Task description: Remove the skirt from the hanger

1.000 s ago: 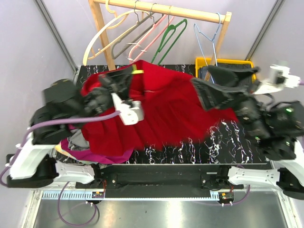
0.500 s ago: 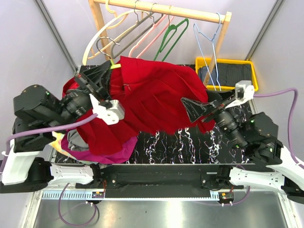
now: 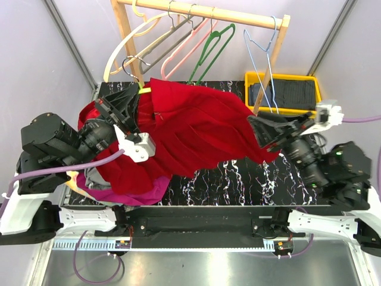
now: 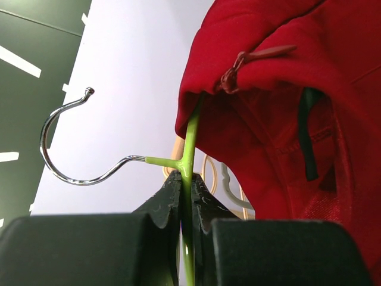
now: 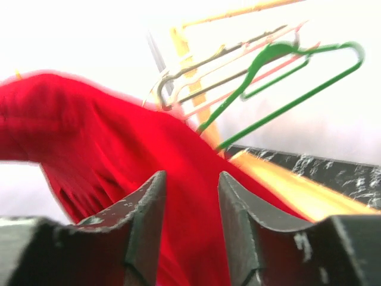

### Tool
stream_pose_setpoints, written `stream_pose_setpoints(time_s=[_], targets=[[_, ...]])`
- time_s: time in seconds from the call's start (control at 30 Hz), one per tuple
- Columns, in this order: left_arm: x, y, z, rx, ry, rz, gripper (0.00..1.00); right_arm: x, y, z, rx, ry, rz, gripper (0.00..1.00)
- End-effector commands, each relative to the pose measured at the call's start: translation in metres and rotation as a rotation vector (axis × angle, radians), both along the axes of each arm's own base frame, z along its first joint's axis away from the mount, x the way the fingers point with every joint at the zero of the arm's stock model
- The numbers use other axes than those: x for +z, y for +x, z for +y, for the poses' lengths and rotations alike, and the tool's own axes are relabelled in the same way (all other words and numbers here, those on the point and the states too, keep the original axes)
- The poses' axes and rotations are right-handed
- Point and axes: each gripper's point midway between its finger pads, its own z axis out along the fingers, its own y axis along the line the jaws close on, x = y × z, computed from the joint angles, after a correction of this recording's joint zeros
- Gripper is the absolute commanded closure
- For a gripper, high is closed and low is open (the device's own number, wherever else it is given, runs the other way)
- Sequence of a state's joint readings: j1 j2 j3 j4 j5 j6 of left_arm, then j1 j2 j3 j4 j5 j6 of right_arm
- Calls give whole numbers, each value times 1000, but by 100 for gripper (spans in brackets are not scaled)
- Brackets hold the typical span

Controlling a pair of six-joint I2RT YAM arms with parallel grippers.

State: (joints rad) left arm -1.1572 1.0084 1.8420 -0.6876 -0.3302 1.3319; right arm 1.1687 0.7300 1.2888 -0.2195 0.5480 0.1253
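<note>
Both arms sit on white moulded base shells [image 3: 24,205], with bulky black joint housings above. The left arm [image 3: 50,140] trails a lilac cable [image 3: 89,162] and wears a white camera block [image 3: 140,146] at the wrist (the right arm [image 3: 342,167] matches it, cable and block alike). The left gripper [image 4: 186,179] has 2 matte black wedge fingers [image 4: 158,211]; the right gripper [image 5: 191,179] has 2 more, scuffed grey.

Looked like a robotics lab test cell: walled in by plain lilac-grey panels [image 3: 36,59] on dark metal struts [image 3: 70,42], fitted with black-and-white robot arms [image 3: 53,143] bolted beside a black marble-patterned tabletop [image 3: 238,179], trailing purple cables [image 3: 59,164], and staged with a bare wooden rail [image 3: 238,16] of empty wire and plastic hangers [image 3: 113,59] and a yellow plastic bin [image 3: 280,75].
</note>
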Motion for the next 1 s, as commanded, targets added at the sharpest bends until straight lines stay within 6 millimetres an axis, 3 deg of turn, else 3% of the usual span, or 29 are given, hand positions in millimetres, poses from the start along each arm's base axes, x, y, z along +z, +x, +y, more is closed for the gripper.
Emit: stream_pose_setpoints(time_s=[0.0, 0.17, 0.23, 0.27, 0.3, 0.4, 0.57, 0.73, 0.83, 0.87, 0.93, 0.97], targets=[[22, -7, 19, 4, -119, -47, 100, 46, -3, -54, -132, 21, -102, 53], [5, -10, 9, -41, -115, 8, 100, 78, 4, -47, -167, 2, -156, 59], [7, -9, 7, -40, -118, 11, 100, 76, 5, -36, -143, -20, -160, 52], [9, -9, 7, -41, -124, 11, 100, 66, 7, -26, -128, -43, -143, 37], [15, -10, 11, -39, -133, 0, 100, 57, 8, -20, -114, -44, -115, 11], [22, -10, 15, -23, -134, -18, 100, 19, 10, 1, -59, -75, -48, 0], [22, -11, 20, -19, -129, -28, 100, -24, 7, 19, 6, -110, 31, 0], [23, -11, 19, -19, -124, -34, 100, -52, 3, 18, 27, -91, 107, 9], [23, -11, 19, -19, -122, -36, 100, -59, 1, 13, 26, -64, 127, 25], [23, -11, 19, -20, -120, -36, 100, -60, 2, 10, 18, -58, 129, 36], [21, -11, 18, -21, -114, -38, 100, -58, 2, 6, 3, -42, 131, 48], [21, -11, 17, -21, -109, -44, 100, -57, 4, 2, -17, -31, 132, 61]])
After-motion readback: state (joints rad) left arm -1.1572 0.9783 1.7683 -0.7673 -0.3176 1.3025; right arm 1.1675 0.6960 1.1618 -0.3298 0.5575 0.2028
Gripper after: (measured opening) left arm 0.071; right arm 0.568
